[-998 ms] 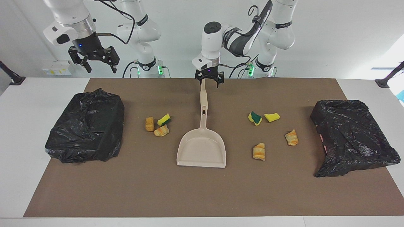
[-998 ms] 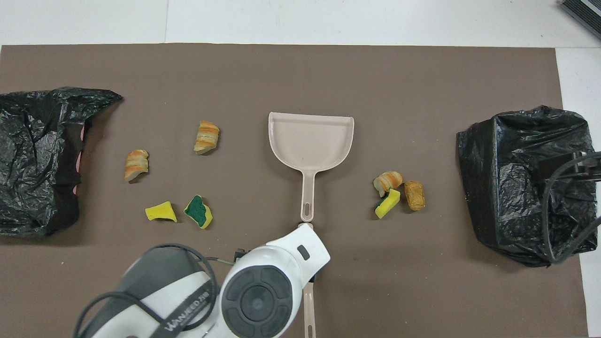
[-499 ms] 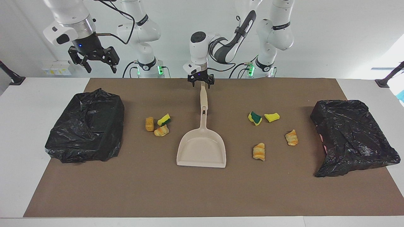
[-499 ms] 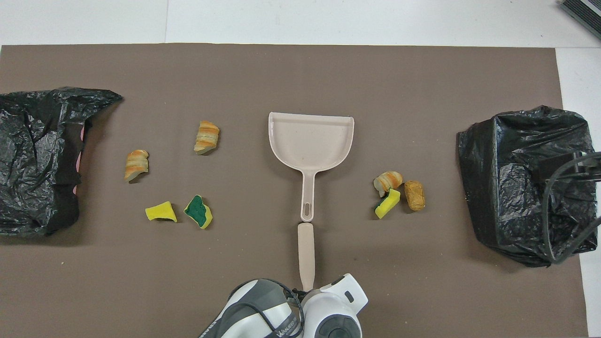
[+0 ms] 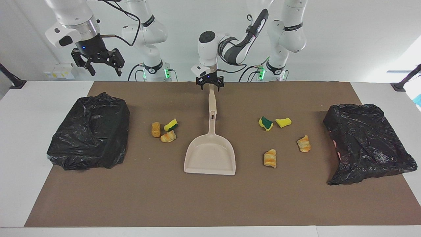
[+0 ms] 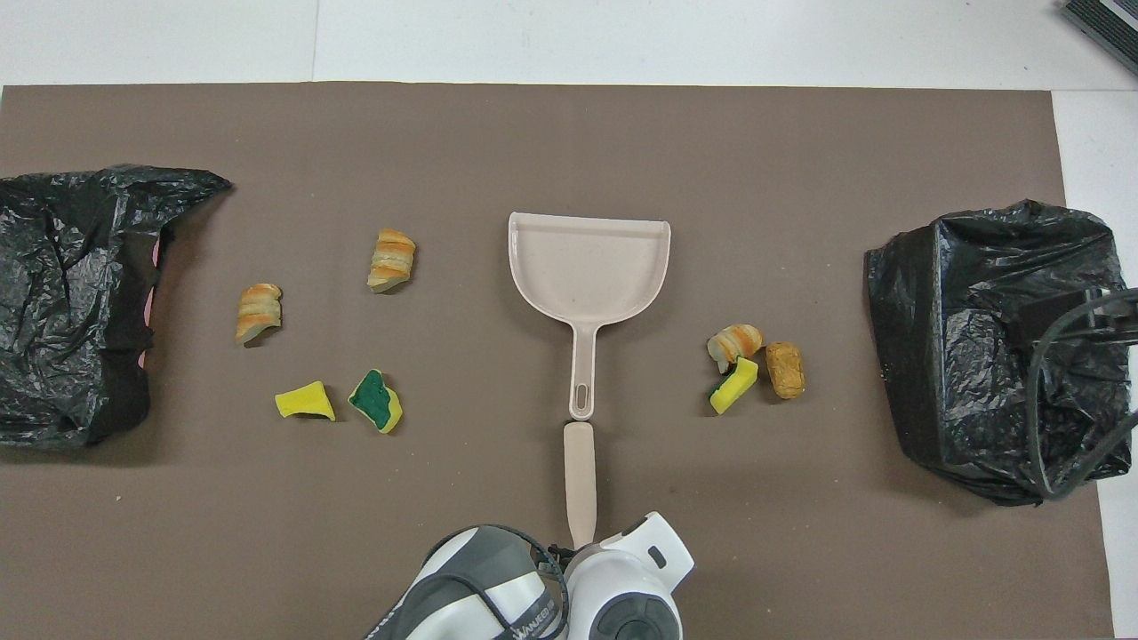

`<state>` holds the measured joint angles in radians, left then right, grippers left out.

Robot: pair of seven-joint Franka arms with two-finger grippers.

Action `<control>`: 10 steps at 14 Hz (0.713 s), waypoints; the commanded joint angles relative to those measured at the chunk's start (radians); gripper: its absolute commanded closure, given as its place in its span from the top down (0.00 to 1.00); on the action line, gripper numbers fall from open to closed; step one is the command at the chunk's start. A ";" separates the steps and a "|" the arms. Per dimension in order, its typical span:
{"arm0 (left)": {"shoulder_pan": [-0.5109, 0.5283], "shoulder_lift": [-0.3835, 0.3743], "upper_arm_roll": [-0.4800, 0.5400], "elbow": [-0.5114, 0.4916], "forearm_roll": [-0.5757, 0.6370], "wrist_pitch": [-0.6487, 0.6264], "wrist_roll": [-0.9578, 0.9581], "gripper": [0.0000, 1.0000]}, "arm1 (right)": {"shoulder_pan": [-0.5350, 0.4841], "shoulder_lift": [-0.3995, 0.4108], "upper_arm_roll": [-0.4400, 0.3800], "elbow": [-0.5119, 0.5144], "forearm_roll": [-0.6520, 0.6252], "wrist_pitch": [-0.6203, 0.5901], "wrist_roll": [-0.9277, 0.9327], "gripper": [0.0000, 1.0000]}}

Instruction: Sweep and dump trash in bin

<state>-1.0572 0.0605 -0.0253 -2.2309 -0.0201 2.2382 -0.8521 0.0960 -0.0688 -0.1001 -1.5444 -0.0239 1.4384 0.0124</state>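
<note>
Two tools lie end to end, long axes running away from robots: spatula nearer, beige dustpan (image 5: 210, 155) farther. Left gripper (image 5: 209, 82) over handle's near end, jaws open, empty. Right gripper (image 5: 98, 62) waits open over table's edge near black-bagged bin (image 5: 88, 131) (nothing held). Trash (image 5: 164, 130) scattered either side of dustpan.

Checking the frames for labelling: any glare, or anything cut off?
Facing view: daylight glare at the edge past the bin bag. Overhead view: the left arm is cropped at the bottom edge, hiding the spatula handle's near end; bags' wrinkles glint.
</note>
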 commanded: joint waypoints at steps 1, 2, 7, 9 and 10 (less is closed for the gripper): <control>0.002 -0.021 0.004 -0.007 -0.038 -0.023 0.008 1.00 | -0.015 -0.022 0.002 -0.019 0.015 -0.016 -0.032 1.00; 0.002 -0.021 0.004 -0.010 -0.041 -0.025 0.022 1.00 | -0.015 -0.022 0.002 -0.019 0.015 -0.018 -0.032 1.00; 0.002 -0.033 0.005 -0.018 -0.080 -0.083 0.140 0.80 | -0.015 -0.022 0.002 -0.020 0.015 -0.021 -0.032 1.00; 0.003 -0.031 0.005 -0.018 -0.081 -0.083 0.160 0.35 | -0.015 -0.022 0.002 -0.019 0.015 -0.021 -0.032 1.00; 0.003 -0.031 0.005 -0.012 -0.084 -0.083 0.159 0.10 | -0.015 -0.022 0.002 -0.019 0.015 -0.021 -0.032 1.00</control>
<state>-1.0560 0.0541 -0.0249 -2.2322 -0.0811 2.1748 -0.7242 0.0959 -0.0697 -0.1004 -1.5445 -0.0239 1.4310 0.0124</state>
